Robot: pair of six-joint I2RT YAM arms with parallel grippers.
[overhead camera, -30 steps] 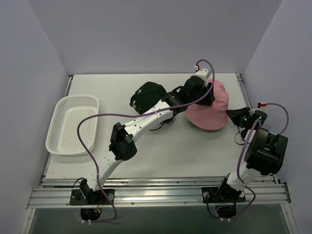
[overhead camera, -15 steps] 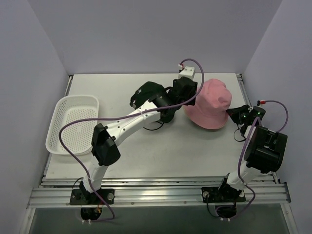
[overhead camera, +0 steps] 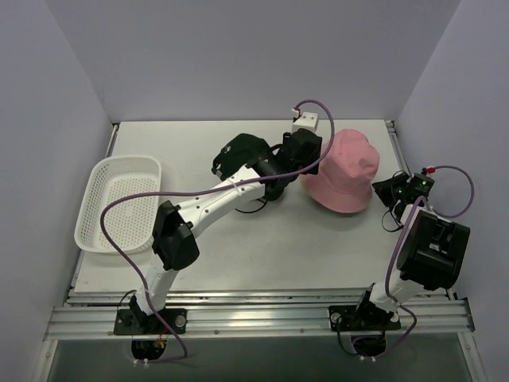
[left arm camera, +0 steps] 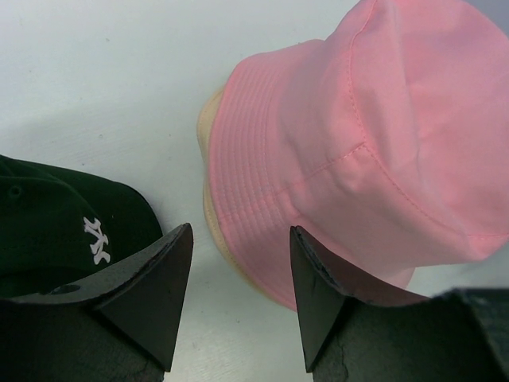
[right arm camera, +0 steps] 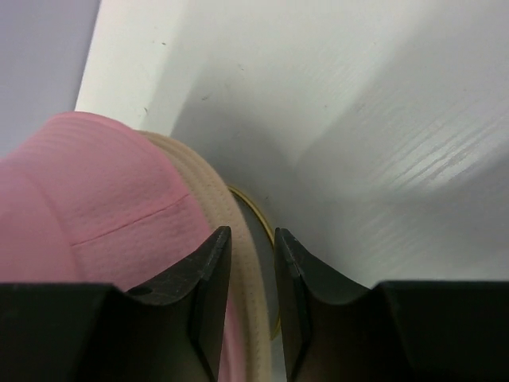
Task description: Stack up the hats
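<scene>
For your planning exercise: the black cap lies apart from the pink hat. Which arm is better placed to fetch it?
Left, likely: the left gripper hangs open beside the black cap; the right gripper sits beyond the pink bucket hat.

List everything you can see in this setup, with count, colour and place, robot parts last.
pink bucket hat: one, pink, far right of the table, on top of the beige hat
beige hat: one, beige, under the pink hat, only its brim showing
cap: one, black with white stitching, far middle, left of the pink hat
wire: one thin yellowish curve, peeking from under the beige brim
basket: one, white, perforated, left side
table: one, white
left gripper: black fingers, open, above the hats' brims beside the cap
right gripper: black fingers, narrow gap, at the beige brim; grip cannot be told
</scene>
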